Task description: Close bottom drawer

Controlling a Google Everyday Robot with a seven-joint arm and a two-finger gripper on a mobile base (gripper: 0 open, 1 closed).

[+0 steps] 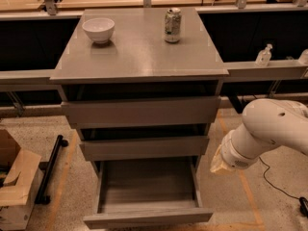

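Observation:
The bottom drawer [147, 217] is pulled far out of the grey cabinet; its shallow grey box is empty and its plain front panel sits near the bottom edge of the camera view. The mid-width drawer front [144, 147] and the wide top drawer front [140, 110] above it stick out less. My white arm [269, 129] comes in from the right. The gripper [217, 163] end is to the right of the cabinet, beside the open drawer's right side, not touching it.
A white bowl [98, 29] and a drink can [172, 25] stand on the cabinet top [139, 57]. A cardboard box [14, 184] and a black bar [50, 167] lie on the floor at left. A small bottle [263, 56] stands on the right ledge. A cable [279, 184] runs on the floor right.

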